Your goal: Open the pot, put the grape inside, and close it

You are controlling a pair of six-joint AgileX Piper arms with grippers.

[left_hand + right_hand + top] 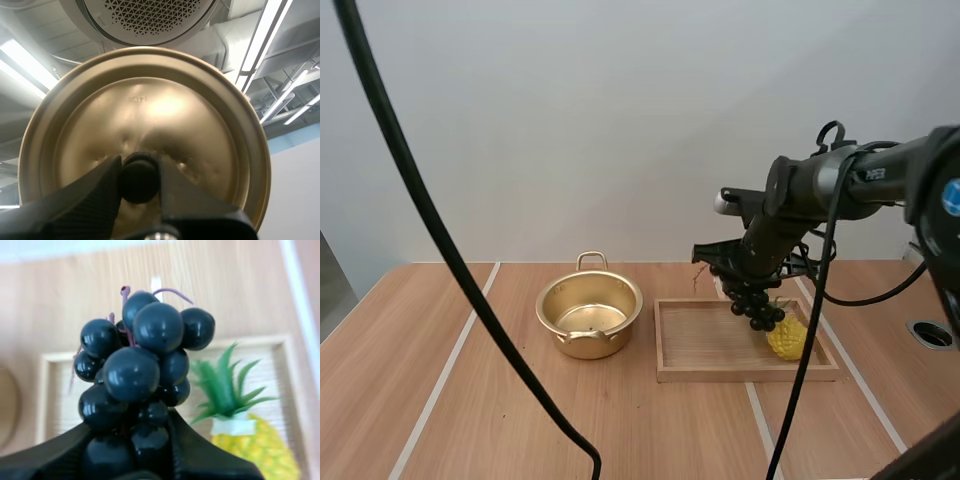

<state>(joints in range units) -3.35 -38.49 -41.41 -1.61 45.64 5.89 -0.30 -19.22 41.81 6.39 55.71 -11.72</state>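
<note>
Hanging from the right end effector, the bunch of grapes is a cluster of glossy, near-black round beads on thin purplish stems. The black fingers pinch it narrowly at its base, with smooth berries bulging out past the tips. The bunch is held in the air over the right part of a shallow, rectangular wooden tray of pale grained wood with a low raised rim.

A toy pineapple, bumpy yellow with spiky green leaves, lies in the tray's right end. It is just under and beside the grapes, which overlap its leaves in the high view.

The pot stands uncovered on the wood-grain counter, left of the tray, near it but apart. It is round, thin-walled and of brassy gold metal, with a polished inside and small loop handles at its far and near sides. The left stretch of the tray, its left rim and a strip of bare counter lie between the grapes and the pot.

The left end effector holds the lid, a round gold disc with a raised rim and a slightly dented, shiny face. Its textured black fingers are closed tightly on the lid's round black knob.
</note>
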